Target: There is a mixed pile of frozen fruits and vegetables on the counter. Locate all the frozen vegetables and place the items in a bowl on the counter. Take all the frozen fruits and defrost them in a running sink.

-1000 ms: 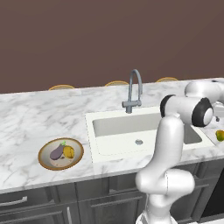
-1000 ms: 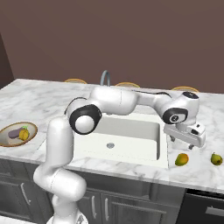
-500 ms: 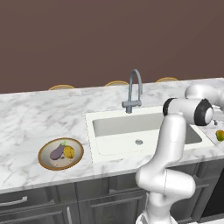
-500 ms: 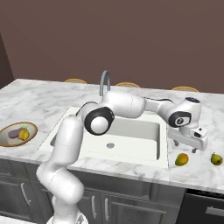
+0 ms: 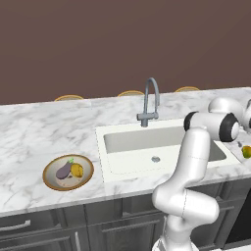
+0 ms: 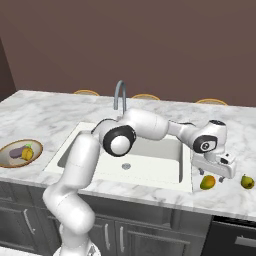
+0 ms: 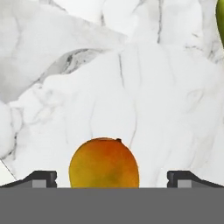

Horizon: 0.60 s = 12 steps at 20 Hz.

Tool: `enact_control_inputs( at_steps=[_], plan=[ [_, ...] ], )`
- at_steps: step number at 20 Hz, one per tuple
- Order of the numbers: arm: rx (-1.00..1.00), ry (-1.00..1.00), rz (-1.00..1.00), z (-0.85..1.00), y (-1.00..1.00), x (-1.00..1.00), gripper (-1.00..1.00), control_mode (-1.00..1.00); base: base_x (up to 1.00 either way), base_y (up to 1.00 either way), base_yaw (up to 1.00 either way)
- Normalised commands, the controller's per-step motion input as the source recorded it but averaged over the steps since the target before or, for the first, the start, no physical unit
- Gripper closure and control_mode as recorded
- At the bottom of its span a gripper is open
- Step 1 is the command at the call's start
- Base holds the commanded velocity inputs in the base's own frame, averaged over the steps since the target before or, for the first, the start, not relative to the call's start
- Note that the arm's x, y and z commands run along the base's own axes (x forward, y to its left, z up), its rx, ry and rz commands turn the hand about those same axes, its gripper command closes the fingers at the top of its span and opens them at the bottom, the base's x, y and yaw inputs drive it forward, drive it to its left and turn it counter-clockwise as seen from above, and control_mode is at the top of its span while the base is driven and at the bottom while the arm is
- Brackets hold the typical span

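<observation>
An orange-yellow mango (image 7: 104, 162) lies on the marble counter right of the sink (image 6: 150, 156). My gripper (image 7: 112, 179) hangs just above it, open, with one fingertip (image 7: 41, 178) on each side and nothing held. In the right base view the gripper (image 6: 213, 175) sits right over the mango (image 6: 208, 182), and a green-yellow pear (image 6: 247, 181) lies further right. The pear (image 7: 220, 17) shows at the hand view's top right edge. The mango (image 5: 246, 152) shows at the right edge of the left base view. A bowl (image 5: 49, 169) left of the sink holds an eggplant (image 5: 63, 170) and a yellow vegetable (image 5: 77, 170).
A grey faucet (image 5: 149, 100) stands behind the sink basin (image 5: 162, 147); I see no water stream. The bowl (image 6: 5, 150) is far left on the counter. My arm stretches across the sink. The counter's front edge runs just in front of the mango and pear.
The gripper has dropped lower toward the mango, and the arm's elbow has swung rightward over the sink. The fruits and the bowl have not moved.
</observation>
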Motion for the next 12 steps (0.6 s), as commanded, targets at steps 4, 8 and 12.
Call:
enact_control_inputs(
  at_steps=[4,8,12],
  plan=[
    [-0.01,0.05,0.00,-0.41,0.00,-0.17,-1.00,-1.00,0.00,0.00,0.00],
    [0.00,0.05,0.00,-0.32,0.00,-0.04,-1.00,-1.00,0.00,0.00,0.00],
    [0.00,0.04,0.00,-0.18,0.02,0.00,1.00,-1.00,0.00,0.00,0.00]
  ],
)
